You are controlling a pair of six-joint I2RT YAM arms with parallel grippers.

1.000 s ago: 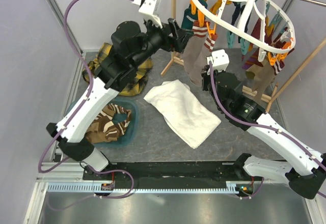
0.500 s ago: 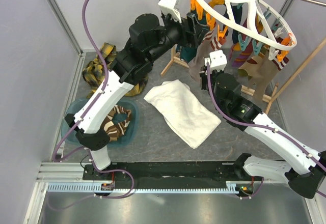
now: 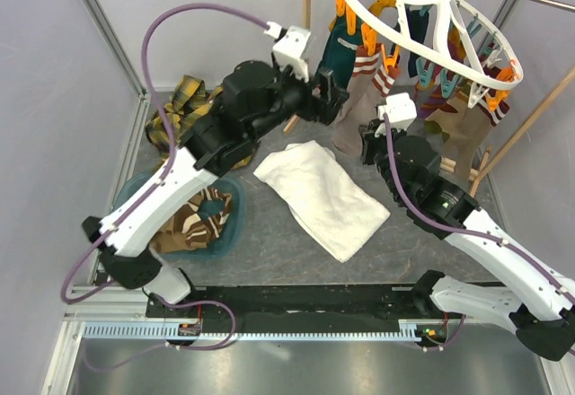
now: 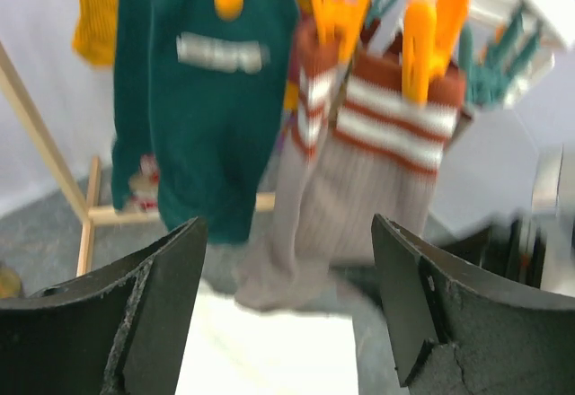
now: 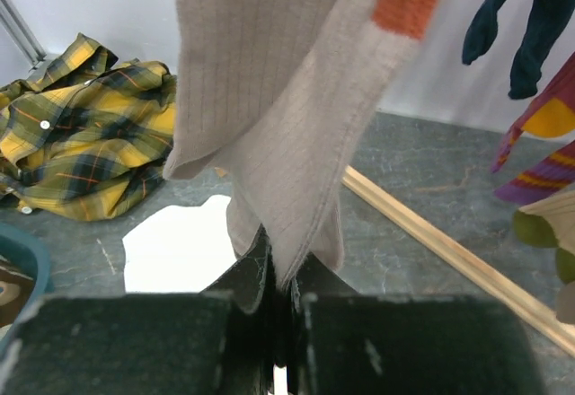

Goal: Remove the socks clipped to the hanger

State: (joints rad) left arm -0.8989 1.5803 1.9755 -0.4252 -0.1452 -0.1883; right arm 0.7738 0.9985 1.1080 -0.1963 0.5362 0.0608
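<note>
Item: tan sock (image 5: 269, 99) with striped cuff.
Location: hung from the white oval hanger (image 3: 449, 40), cuff pinched by an orange clip (image 4: 422, 31), beside a teal sock (image 4: 211, 99).
Long axis: vertical, cuff up, toe down.
Right gripper (image 5: 278, 274): clenched on the toe end, below the clip.
Left gripper (image 4: 286, 233): jaws spread wide, holding nothing, facing the sock body, cuff and clip straight ahead and slightly above.
Nearer arm for the clip, by judgement: left.

Held aloft, reaching forward: black left end effector (image 4: 286, 229) spread wide, black right end effector (image 5: 278, 265) pinched tight.
</note>
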